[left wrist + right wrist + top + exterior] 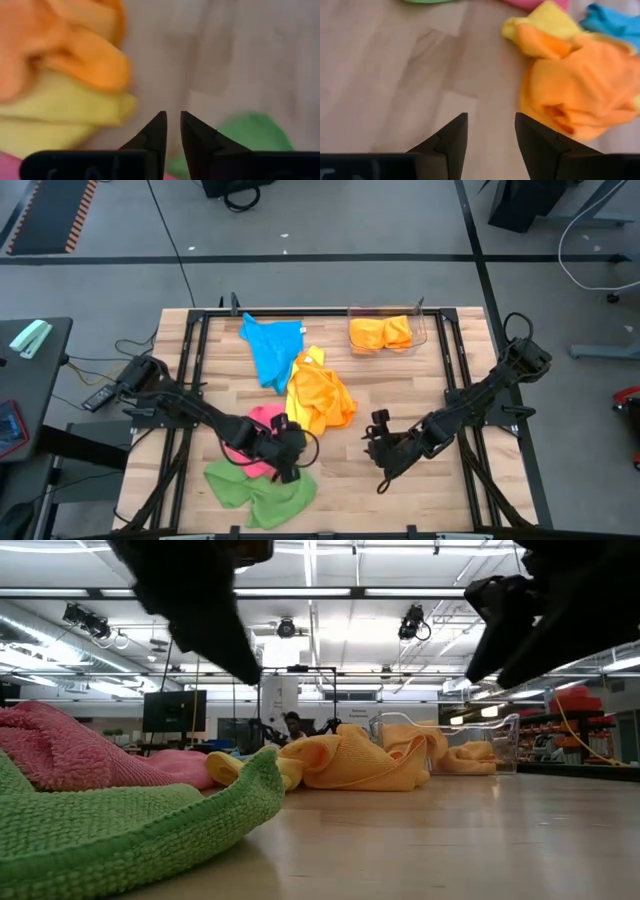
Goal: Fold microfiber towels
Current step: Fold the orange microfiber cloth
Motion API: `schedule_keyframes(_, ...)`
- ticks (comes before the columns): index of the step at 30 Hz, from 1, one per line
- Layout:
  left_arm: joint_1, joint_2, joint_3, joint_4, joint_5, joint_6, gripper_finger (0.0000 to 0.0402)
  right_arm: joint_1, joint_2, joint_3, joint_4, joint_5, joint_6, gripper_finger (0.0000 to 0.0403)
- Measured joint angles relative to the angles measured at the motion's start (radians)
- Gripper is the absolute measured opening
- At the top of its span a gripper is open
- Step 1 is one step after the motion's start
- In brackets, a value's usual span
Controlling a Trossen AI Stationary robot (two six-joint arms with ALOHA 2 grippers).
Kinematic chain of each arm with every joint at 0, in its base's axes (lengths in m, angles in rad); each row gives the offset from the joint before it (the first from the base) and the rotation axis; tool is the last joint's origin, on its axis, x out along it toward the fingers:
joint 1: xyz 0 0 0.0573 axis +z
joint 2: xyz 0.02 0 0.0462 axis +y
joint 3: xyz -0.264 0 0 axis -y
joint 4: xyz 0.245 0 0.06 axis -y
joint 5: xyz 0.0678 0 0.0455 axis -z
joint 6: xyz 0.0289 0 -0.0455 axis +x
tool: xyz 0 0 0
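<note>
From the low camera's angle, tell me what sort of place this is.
Probably a robotics lab or workshop in a large industrial hall: exposed ceiling with strip lights, a monitor and shelving behind, and a wooden worktable strewn with microfiber towels.

A wooden table (440, 480) made of pale planks holds everything. A blue towel (270, 345) lies spread out near the far edge. Just beside it, toward the middle, an orange towel (320, 395) sits in a crumpled heap with a yellow towel (312, 358) peeking out from under it. A pink towel (262, 420) lies bunched up near the front, touching a green towel (255, 490) that is rumpled at the front edge. At the far side stands a clear plastic bin (388, 332) with more orange cloth inside. The right part of the table shows bare wood.
</note>
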Motion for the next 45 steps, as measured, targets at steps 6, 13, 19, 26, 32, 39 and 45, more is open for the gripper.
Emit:
schedule_keyframes(6,0.030,0.009,0.000,0.020,-0.096,0.056,0.0075,-0.057,0.000,0.000,0.020,0.077,-0.101,0.0172)
schedule_keyframes(13,0.036,0.112,0.000,0.164,-0.189,0.237,0.0097,-0.179,0.001,0.000,0.012,0.059,-0.102,0.0172)
schedule_keyframes(19,0.032,0.181,0.000,0.192,-0.281,0.369,0.0148,-0.196,0.001,0.000,-0.031,0.015,-0.030,0.0172)
schedule_keyframes(26,0.033,0.223,-0.001,0.186,-0.316,0.442,0.0198,-0.167,0.001,0.000,-0.057,0.015,-0.006,0.0172)
schedule_keyframes(32,0.033,0.231,-0.001,0.171,-0.329,0.441,0.0185,-0.167,0.001,0.000,-0.053,0.015,0.005,0.0172)
schedule_keyframes(39,0.034,0.231,-0.001,0.168,-0.340,0.429,0.0084,-0.161,0.001,0.000,0.028,0.010,0.001,0.0172)
schedule_keyframes(45,0.033,0.231,0.065,0.050,-0.322,0.413,0.0022,-0.180,0.010,-0.027,0.100,0.012,-0.092,0.0172)
